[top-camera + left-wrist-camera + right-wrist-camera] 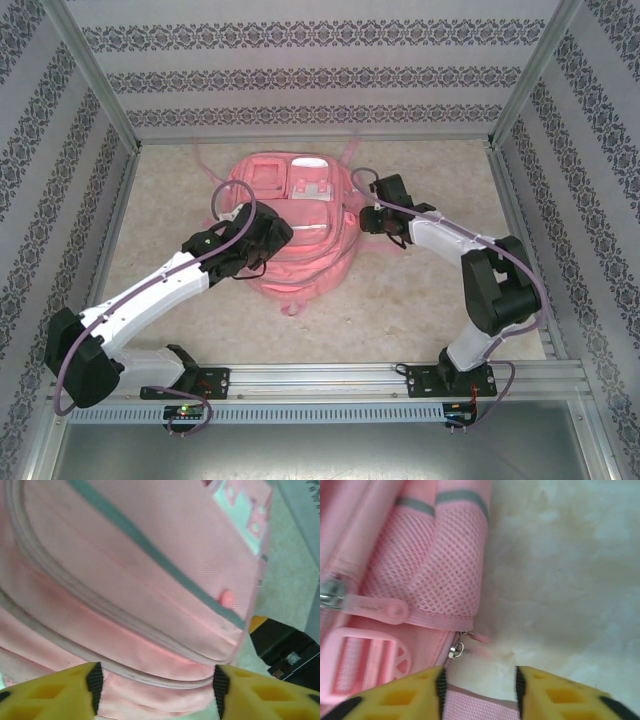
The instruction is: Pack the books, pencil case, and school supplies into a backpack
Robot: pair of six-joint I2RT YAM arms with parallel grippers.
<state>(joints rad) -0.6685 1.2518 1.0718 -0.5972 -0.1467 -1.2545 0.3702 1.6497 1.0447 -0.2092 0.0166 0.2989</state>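
The pink backpack (300, 255) lies flat in the middle of the table, front pockets up. My left gripper (272, 238) is at its left side. In the left wrist view that gripper (157, 687) is open, its yellow fingers wide apart over a zipped seam of the backpack (150, 580). My right gripper (372, 218) sits at the bag's right edge. It (479, 692) is open too, with a pink webbing strap (480, 709) low between the fingers, a metal zipper pull (456, 649) just ahead and a mesh side pocket (445, 565) beyond. The books, pencil case and school supplies are out of view.
The beige tabletop (420, 290) lies bare around the bag, with room left, right and in front. Patterned walls and metal frame posts (100, 80) close in three sides. A metal rail (320, 380) carries both arm bases at the near edge. The right arm's black body (285, 650) shows beyond the bag.
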